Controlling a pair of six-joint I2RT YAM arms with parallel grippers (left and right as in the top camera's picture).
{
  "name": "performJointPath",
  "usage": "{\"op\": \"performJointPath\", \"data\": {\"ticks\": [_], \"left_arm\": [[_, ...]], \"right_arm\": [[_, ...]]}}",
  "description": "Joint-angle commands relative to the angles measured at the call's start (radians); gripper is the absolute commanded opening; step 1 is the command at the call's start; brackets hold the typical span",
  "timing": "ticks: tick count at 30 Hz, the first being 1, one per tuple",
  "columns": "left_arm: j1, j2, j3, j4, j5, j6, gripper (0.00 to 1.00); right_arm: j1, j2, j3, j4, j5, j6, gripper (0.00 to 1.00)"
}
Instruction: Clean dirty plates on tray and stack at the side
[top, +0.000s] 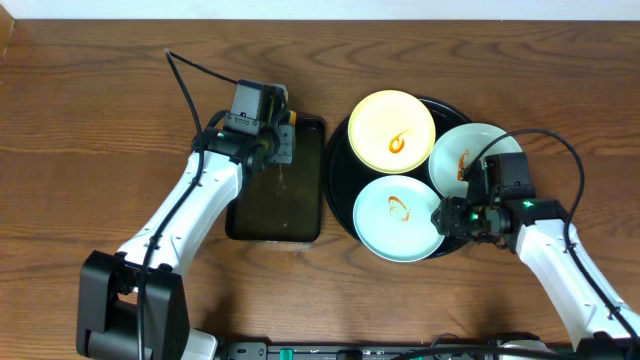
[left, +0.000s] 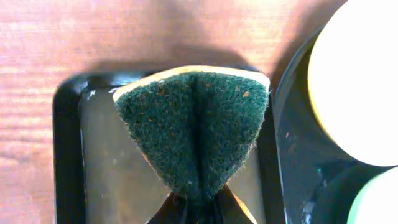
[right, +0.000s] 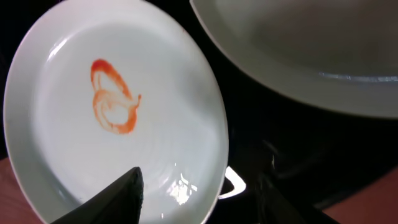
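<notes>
The round black tray (top: 339, 170) holds three plates. A pale yellow plate (top: 391, 130) with an orange smear lies at the back. One blue-white plate (top: 470, 158) sits at the right, and another (top: 398, 216) with an orange smear is at the front. My right gripper (top: 446, 216) is open and straddles the front plate's (right: 118, 118) right rim: one finger (right: 121, 196) over the plate, the other (right: 277, 202) outside over the tray (right: 292, 143). My left gripper (top: 276, 140) is shut on a folded green and yellow sponge (left: 193, 130), above the rectangular tray.
A smaller rectangular black tray (top: 300, 225) with a glossy wet-looking floor lies just left of the round tray, almost touching it. Bare wooden table (top: 90, 120) surrounds both. The left arm's cable runs toward the back left.
</notes>
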Motion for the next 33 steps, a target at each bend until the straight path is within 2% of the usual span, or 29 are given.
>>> {"op": "performJointPath", "data": {"ticks": [1,19,28,33], "left_arm": [[-0.001,-0.044,0.008,0.034,-0.021,-0.002,0.07],[-0.001,-0.091,0.008,0.037,-0.037,-0.01,0.07],[-0.001,-0.091,0.008,0.013,-0.039,-0.01,0.07],[-0.001,-0.091,0.008,-0.021,-0.039,-0.01,0.08]], "right_arm": [[0.01,0.028,-0.007,0.027,-0.021,0.013,0.56],[0.01,0.115,-0.007,0.064,-0.026,0.013,0.49],[0.01,0.139,-0.007,0.082,-0.04,0.013,0.29],[0.01,0.139,-0.011,0.08,-0.039,0.013,0.25]]}}
